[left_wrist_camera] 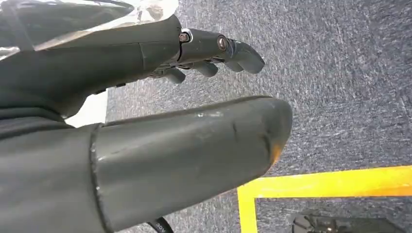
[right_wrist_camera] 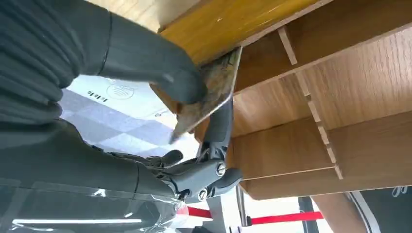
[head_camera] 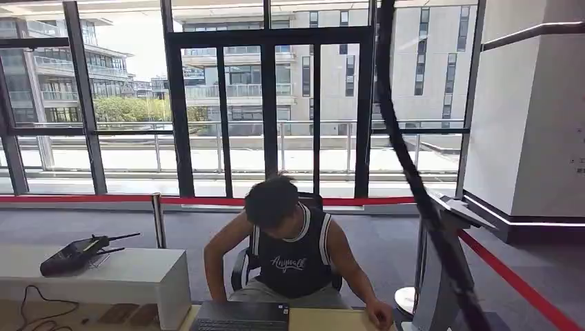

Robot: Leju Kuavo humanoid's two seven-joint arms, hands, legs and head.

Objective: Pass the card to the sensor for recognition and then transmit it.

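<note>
Right hand point(right_wrist_camera: 194, 121) pinches the card point(right_wrist_camera: 209, 92) between thumb and a dark finger; the other fingers are curled below it. In the right wrist view the card sits tilted, one edge close against the wooden counter point(right_wrist_camera: 311, 97), near its yellowish edge. Cannot tell whether they touch.

Left hand point(left_wrist_camera: 184, 97) hangs over grey carpet point(left_wrist_camera: 350, 82) near a yellow floor line point(left_wrist_camera: 335, 182), fingers apart, holding nothing.

Head view: a person point(head_camera: 293, 248) sits behind the counter, head bowed, one hand at the counter edge beside a grey stand point(head_camera: 441, 276), possibly the sensor housing; not confirmed. A laptop point(head_camera: 241, 316) lies in front of the person.

Risks, judged:
- Thin pinch on a slick card. If the edge catches the counter wood, the card could twist or slip out.
- Tilt may present the card badly to the reader, so no recognition.
- Handover: person is looking down and may miss the card.
</note>
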